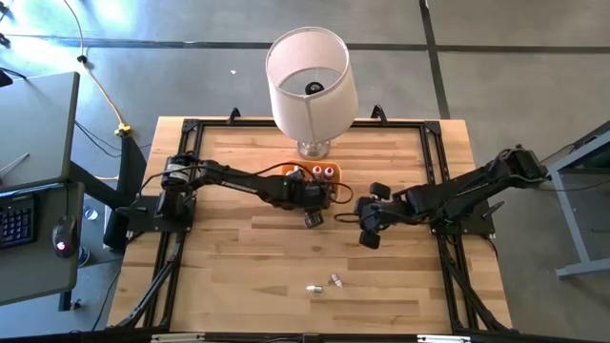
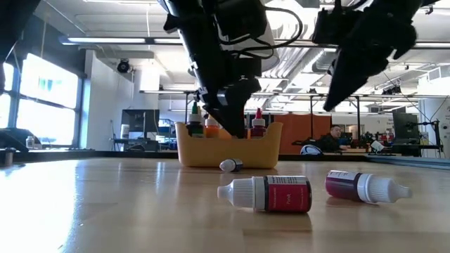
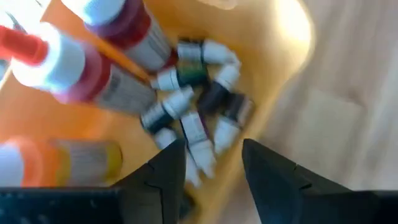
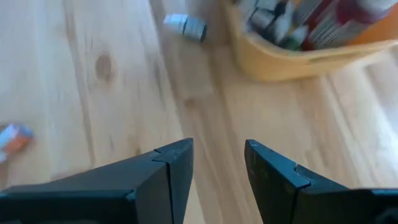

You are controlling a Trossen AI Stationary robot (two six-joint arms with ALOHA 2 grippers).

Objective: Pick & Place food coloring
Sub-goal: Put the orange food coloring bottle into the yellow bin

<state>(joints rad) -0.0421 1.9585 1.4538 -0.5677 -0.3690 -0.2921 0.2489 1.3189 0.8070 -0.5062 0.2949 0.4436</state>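
An orange tray (image 1: 335,180) sits near the table's far middle. Several tiny food coloring bottles (image 3: 198,106) lie heaped inside it, beside larger upright bottles (image 3: 118,37). My left gripper (image 3: 214,167) is open over the tray's near edge, its fingers empty. My right gripper (image 4: 217,163) is open above bare wood, right of the tray (image 4: 292,59). One small bottle (image 4: 185,26) lies on its side just in front of the tray (image 2: 230,165). Two more (image 1: 313,288) (image 1: 335,280) lie on their sides near the table's near edge, close in the low view (image 2: 271,193) (image 2: 365,186).
A big white lampshade (image 1: 310,76) stands on a glass base just behind the tray. A black frame (image 1: 431,171) runs round the wooden table top. A desk with a keyboard (image 1: 19,214) is off the left side. A person (image 2: 336,137) sits far back in the room.
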